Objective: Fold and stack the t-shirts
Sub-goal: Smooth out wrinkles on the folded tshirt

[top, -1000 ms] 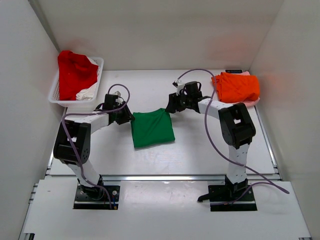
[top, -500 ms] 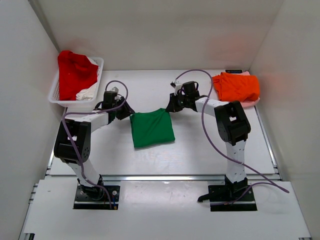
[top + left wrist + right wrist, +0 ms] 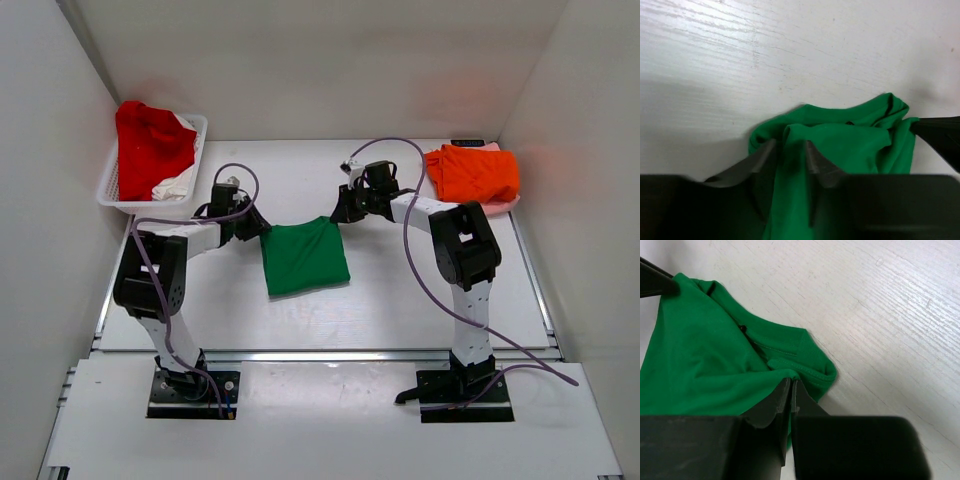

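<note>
Entry. Green shirt (image 3: pixel 304 257) lay flat on the table (image 3: pixel 400 290), well to the right of the basket (image 3: pixel 196 128) and nearer to me than it, folded down to a rough square. Left gripper (image 3: pixel 257 228) sat at the shirt corner closest to the basket. Right gripper (image 3: pixel 341 212) sat at the other far corner, farther right of the basket.

Left wrist view: fingers (image 3: pixel 761 156) still apart, closing on a ridge of green cloth, puckered up between them. Right wrist view: jaws pressed nearly together with the hem pinched between. That grasp looked thin.

Other stock: red shirt (image 3: pixel 150 145) heaped in the basket, white shirt (image 3: pixel 176 185) under it. Orange shirt (image 3: pixel 473 172) lay far right of the basket at about the same depth, with a strip of pink shirt (image 3: pixel 491 147) showing beneath.

Handling, my judgement: cloth is light and limp, with no stiffness. It should sag between the two holds and slide easily on the smooth table. Best holds are hems and corners, where all layers can be pinched at once. Risk: the right pinch has only the top layer, so the fold opens on lifting.

Step in hand: either another fold from the far edge, or a carry toward the orange pile. I could not tell which.
</note>
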